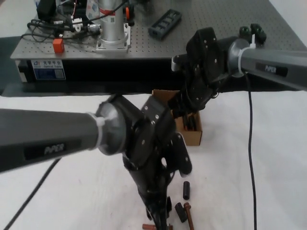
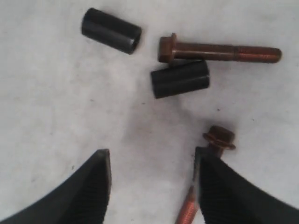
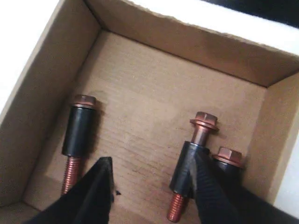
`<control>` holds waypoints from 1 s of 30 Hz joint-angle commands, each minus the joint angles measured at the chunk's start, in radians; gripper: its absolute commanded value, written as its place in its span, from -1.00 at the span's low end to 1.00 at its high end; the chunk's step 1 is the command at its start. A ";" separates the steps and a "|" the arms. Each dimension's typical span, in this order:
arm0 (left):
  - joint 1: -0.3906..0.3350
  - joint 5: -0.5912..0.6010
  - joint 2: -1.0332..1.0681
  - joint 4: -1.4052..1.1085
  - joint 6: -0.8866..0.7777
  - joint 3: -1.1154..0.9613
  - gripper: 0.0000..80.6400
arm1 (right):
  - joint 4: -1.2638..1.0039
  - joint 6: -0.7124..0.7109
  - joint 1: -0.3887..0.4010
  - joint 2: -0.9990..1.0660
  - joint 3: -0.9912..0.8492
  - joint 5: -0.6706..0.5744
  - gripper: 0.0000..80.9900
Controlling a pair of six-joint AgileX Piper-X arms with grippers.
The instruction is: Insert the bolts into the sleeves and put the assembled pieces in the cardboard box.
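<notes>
My left gripper [image 2: 152,186] hangs open just above the white cloth, nothing between its fingers. Beyond it lie two loose black sleeves [image 2: 111,31] [image 2: 180,79] and a copper bolt [image 2: 219,51]. A second bolt [image 2: 218,137] runs partly under one finger [image 2: 224,191]. In the high view this gripper [image 1: 160,215] is at the front centre by the sleeves [image 1: 186,190] and bolt [image 1: 188,215]. My right gripper [image 3: 152,186] stands open inside the cardboard box [image 3: 140,37], over three assembled pieces [image 3: 79,135] [image 3: 191,163] [image 3: 229,158]; the third is partly hidden by a finger. The box [image 1: 194,136] sits at the back edge of the cloth.
A white cloth [image 1: 249,182] covers the near table. Behind it stands a perforated metal bench [image 1: 201,43] with an aluminium post [image 1: 112,28], a black tray [image 1: 165,23], an orange block [image 1: 58,45] and cables.
</notes>
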 commanded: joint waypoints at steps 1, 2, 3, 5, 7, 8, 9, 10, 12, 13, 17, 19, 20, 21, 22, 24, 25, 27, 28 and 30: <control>-0.018 -0.015 0.018 0.036 0.040 -0.012 -0.03 | 0.012 0.002 -0.018 -0.054 -0.013 -0.050 -0.05; -0.024 -0.022 0.024 0.041 0.051 -0.012 -0.03 | 0.018 0.003 -0.022 -0.070 -0.013 -0.061 -0.05; -0.029 -0.023 0.032 0.046 0.060 -0.012 -0.03 | 0.020 0.006 -0.025 -0.083 -0.013 -0.068 -0.05; -0.038 -0.023 0.043 0.046 0.065 -0.012 -0.03 | 0.029 0.009 -0.032 -0.116 -0.013 -0.081 -0.05; -0.044 -0.015 0.052 0.037 0.073 -0.012 -0.03 | 0.037 0.009 -0.035 -0.148 -0.013 -0.081 -0.05; -0.045 -0.014 0.058 0.029 0.075 -0.012 -0.03 | 0.043 0.009 -0.035 -0.162 -0.013 -0.081 -0.05; -0.044 -0.015 0.066 0.026 0.075 -0.012 -0.04 | 0.050 0.009 -0.035 -0.176 -0.013 -0.081 -0.05; -0.044 -0.018 0.074 0.020 0.075 -0.012 -0.06 | 0.057 0.009 -0.035 -0.186 -0.013 -0.081 -0.05; -0.044 -0.030 0.088 0.023 0.075 -0.012 -0.17 | 0.078 0.009 -0.036 -0.211 -0.013 -0.081 -0.05; -0.044 -0.041 0.093 0.023 0.075 -0.012 -0.28 | 0.084 0.009 -0.036 -0.221 -0.013 -0.081 -0.05; -0.044 -0.041 0.097 0.023 0.075 -0.012 -0.94 | 0.114 0.007 -0.038 -0.266 -0.013 -0.081 -0.05; -0.044 -0.041 0.097 0.023 0.061 -0.017 -0.99 | 0.157 -0.009 -0.037 -0.287 -0.009 -0.081 -0.05; -0.044 -0.041 0.097 0.019 0.042 -0.018 -0.99 | 0.194 -0.026 -0.037 -0.298 -0.006 -0.081 -0.05; -0.044 -0.041 0.097 0.015 0.028 -0.017 -1.00 | 0.225 -0.038 -0.037 -0.313 0.007 -0.081 -0.05; -0.044 -0.060 0.092 0.015 0.008 -0.021 -0.99 | 0.251 -0.042 -0.037 -0.327 0.024 -0.081 -0.05; -0.044 -0.155 0.075 0.012 -0.079 -0.024 -0.98 | 0.297 -0.045 -0.037 -0.378 0.091 -0.081 -0.05; -0.042 -0.208 0.061 0.008 -0.130 -0.024 -0.98 | 0.301 -0.043 -0.037 -0.410 0.138 -0.081 -0.05; -0.023 -0.258 0.016 -0.002 -0.237 -0.022 -0.98 | 0.274 -0.023 -0.019 -0.471 0.243 -0.081 -0.05; -0.010 -0.256 -0.008 -0.005 -0.290 -0.022 -0.98 | 0.259 -0.018 -0.008 -0.503 0.294 -0.081 -0.05; 0.026 -0.249 -0.073 -0.006 -0.404 -0.019 -0.98 | 0.239 0.022 0.019 -0.548 0.374 -0.077 -0.05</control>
